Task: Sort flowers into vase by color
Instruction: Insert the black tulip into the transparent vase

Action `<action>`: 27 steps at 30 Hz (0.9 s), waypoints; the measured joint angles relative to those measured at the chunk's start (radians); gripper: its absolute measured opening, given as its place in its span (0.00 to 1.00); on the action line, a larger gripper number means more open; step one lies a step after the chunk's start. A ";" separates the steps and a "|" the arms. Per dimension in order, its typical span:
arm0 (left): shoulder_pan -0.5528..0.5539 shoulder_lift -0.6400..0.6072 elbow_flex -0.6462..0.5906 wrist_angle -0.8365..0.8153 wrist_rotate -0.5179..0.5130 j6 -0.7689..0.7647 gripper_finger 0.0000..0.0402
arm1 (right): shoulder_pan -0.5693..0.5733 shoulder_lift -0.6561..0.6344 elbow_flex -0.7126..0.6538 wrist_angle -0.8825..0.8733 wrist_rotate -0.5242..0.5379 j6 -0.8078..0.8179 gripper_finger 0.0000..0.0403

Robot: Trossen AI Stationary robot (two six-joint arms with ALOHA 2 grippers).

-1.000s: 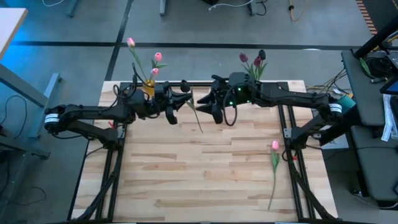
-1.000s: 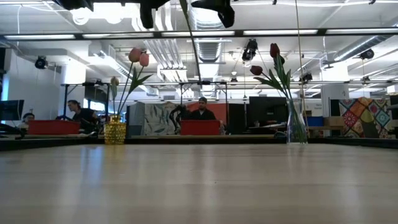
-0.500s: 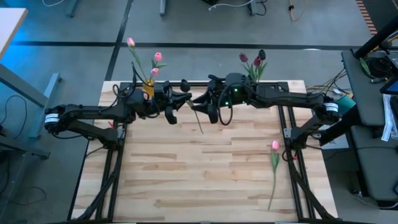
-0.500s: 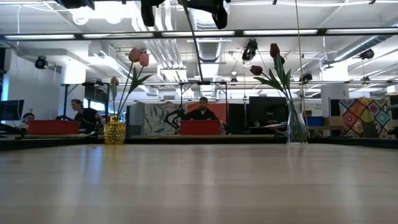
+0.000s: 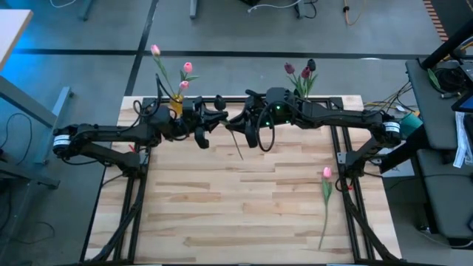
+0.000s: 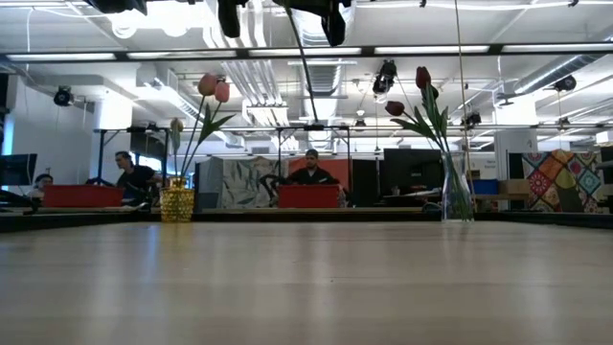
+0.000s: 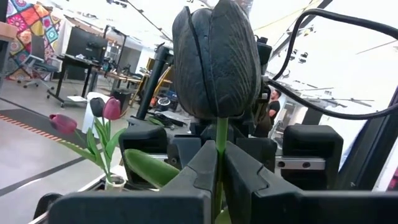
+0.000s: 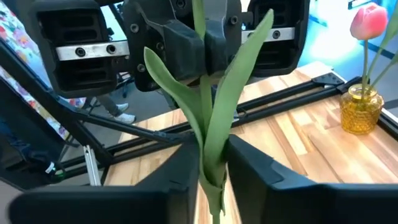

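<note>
Two pincers meet above worktop far edge, between vases. Left pincer clamped on stem of dark maroon tulip, head upright just above fingers. Right pincer narrow around same stem and leaves lower down, fingers pressing leaves. Yellow vase holds pink tulips; clear vase holds maroon tulips. One pink tulip lies flat near worktop's right edge.
</note>
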 joint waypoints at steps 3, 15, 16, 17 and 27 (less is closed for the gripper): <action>0.000 0.000 0.000 0.000 0.003 0.000 0.00 | 0.000 0.000 0.000 -0.001 -0.014 -0.004 0.10; 0.029 -0.059 0.000 0.003 0.002 0.004 0.17 | -0.042 -0.063 0.000 -0.046 0.015 -0.087 0.03; 0.030 -0.070 0.000 0.001 0.002 0.011 0.19 | -0.050 -0.074 0.000 -0.061 0.022 -0.097 0.03; 0.032 -0.083 0.000 -0.008 0.002 0.020 0.21 | -0.057 -0.085 0.000 -0.079 0.038 -0.108 0.03; 0.031 -0.161 0.001 -0.131 -0.002 0.052 0.29 | -0.130 -0.348 -0.013 -0.284 0.374 -0.319 0.03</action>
